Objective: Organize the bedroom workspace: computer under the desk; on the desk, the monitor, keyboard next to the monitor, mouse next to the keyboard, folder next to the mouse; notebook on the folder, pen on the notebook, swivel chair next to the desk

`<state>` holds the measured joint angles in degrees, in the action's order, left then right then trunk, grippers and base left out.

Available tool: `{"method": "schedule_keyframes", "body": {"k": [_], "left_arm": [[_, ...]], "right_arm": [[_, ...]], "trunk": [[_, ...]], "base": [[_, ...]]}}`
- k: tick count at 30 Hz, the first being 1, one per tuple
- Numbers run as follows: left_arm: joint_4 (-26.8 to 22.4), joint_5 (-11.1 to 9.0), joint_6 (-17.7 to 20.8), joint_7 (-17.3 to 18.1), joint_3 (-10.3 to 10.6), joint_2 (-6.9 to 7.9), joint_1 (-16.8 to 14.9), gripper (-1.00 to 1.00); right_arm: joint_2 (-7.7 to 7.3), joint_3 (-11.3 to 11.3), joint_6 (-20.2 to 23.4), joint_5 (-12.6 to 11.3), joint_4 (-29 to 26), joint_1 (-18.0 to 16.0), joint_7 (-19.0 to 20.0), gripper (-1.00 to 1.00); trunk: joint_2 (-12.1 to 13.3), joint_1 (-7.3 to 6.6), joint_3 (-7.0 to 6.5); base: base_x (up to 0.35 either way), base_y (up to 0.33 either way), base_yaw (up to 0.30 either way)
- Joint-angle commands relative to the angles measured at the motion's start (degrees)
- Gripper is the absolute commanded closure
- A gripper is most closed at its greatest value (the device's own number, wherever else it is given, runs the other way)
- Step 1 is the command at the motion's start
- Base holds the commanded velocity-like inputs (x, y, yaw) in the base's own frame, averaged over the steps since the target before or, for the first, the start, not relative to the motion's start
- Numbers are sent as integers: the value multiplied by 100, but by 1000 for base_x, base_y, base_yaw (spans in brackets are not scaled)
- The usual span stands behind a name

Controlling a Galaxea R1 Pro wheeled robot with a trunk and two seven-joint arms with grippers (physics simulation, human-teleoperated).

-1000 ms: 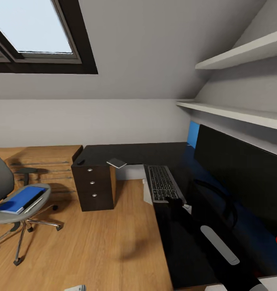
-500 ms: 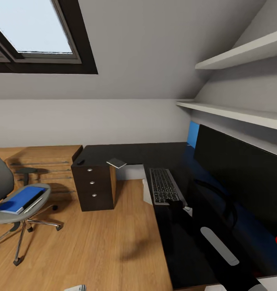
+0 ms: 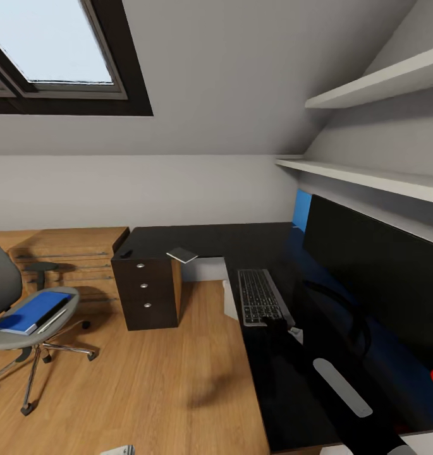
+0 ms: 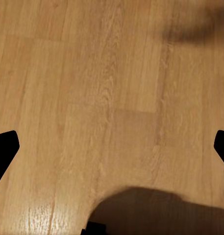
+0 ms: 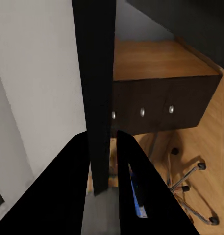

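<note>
I have the right gripper (image 3: 274,324) clenched on the near edge of the slim grey keyboard (image 3: 260,296), which is held up above the glossy black worktop (image 3: 210,239) beside the wide dark monitor (image 3: 374,265). My worry: the thin edge could slip and skid off the front lip. The left gripper's (image 4: 112,147) jaws hang released over the wooden floor (image 4: 92,73).

open wood floor (image 3: 159,379) left of desk (image 3: 267,373), monitor (image 3: 374,278) blocking desk's right side
</note>
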<state>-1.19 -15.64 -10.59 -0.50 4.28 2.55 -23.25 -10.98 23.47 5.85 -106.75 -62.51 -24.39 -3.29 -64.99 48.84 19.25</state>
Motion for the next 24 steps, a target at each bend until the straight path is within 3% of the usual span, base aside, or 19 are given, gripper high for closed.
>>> {"method": "schedule_keyframes", "body": {"k": [1,4,9,24], "left_arm": [[4,-44,-19,-5,46,0,-4,-100],[4,-44,-14,-5,46,0,-4,-100],[4,-44,-16,-3,46,0,-4,-100],[4,-44,-18,-3,46,0,-4,-100]], "right_arm": [[-2,9,-1,63,-7,-4,-15,100],[7,-18,-11,1237,28,-4,76,100],[-7,-33,-24,1330,70,-4,498,100],[-10,-36,-14,1341,203,-4,597,100]], "trunk": [[-4,0,7],[-4,0,7],[-4,0,7],[-4,0,7]], "base": [[0,0,0],[0,0,0],[0,0,0],[0,0,0]]}}
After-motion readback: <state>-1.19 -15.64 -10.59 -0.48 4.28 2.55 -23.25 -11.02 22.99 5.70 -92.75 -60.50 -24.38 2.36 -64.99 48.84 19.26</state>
